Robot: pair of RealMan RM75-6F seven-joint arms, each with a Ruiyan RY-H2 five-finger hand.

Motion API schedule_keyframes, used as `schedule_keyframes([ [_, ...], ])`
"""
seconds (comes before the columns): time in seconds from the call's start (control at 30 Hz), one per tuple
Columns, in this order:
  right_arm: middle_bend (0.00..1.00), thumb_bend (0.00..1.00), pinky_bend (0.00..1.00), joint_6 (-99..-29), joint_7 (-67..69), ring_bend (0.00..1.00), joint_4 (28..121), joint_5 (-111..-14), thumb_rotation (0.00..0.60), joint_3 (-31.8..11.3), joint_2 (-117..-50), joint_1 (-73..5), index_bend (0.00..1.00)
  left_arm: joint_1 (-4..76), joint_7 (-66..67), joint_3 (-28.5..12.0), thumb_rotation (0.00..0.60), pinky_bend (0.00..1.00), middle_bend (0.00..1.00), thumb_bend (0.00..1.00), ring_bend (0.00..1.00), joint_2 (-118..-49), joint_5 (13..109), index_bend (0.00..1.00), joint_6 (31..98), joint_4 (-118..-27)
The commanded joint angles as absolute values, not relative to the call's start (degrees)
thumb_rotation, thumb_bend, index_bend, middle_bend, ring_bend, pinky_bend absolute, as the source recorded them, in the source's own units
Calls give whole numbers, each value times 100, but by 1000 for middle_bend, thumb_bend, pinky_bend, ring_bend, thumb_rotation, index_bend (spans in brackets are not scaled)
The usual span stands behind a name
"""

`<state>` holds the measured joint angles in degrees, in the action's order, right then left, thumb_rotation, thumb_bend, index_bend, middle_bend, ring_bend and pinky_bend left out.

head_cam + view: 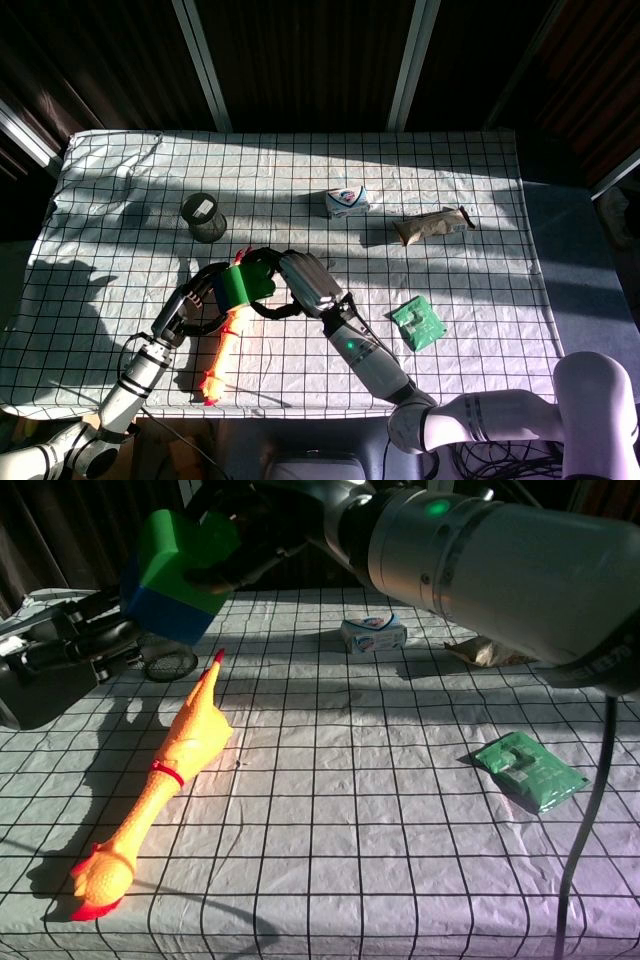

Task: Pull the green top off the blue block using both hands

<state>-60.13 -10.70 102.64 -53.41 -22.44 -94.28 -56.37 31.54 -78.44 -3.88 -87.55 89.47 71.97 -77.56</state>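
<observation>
The block is held in the air above the table. Its green top (246, 284) (186, 538) sits on the blue block (217, 294) (165, 610). My right hand (302, 280) (270, 530) grips the green top from the right. My left hand (190, 306) (75, 645) is at the block's left side. Its fingers are spread and curve above and below the blue part. Whether they press on it I cannot tell.
An orange rubber chicken (222, 355) (170, 770) lies on the checked cloth under the block. A mesh cup (203, 217) (165, 662) stands behind it. Further right are a white box (346, 202) (373, 634), a brown packet (430, 226) and a green packet (418, 322) (528, 770).
</observation>
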Motion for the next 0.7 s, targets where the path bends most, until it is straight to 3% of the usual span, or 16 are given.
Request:
schedule_keyframes([
  [0.03,653,327,350,-6024,-1087,427,10258,-5342,600,-2239,-9427,-5632,887,3144,-7812,-400,600,129,350,277,85,-8760,8912,328,7179,-7785],
  [0.33,653,328,350,-6018,-1113,427,10179,-5356,600,-2204,-9458,-5626,887,3108,-7855,-490,600,139,520,319,196,-8780,8716,490,7067,-7938],
  [0.6,653,328,350,-6017,-1023,428,10104,-5428,600,-2194,-9478,-5582,887,3057,-7693,-558,600,210,642,495,311,-8780,8621,599,7050,-8117],
  [0.7,653,327,350,-6049,-988,428,10075,-5490,600,-2183,-9516,-5562,887,3017,-7545,-590,600,231,654,506,330,-8835,8577,609,7086,-8134],
])
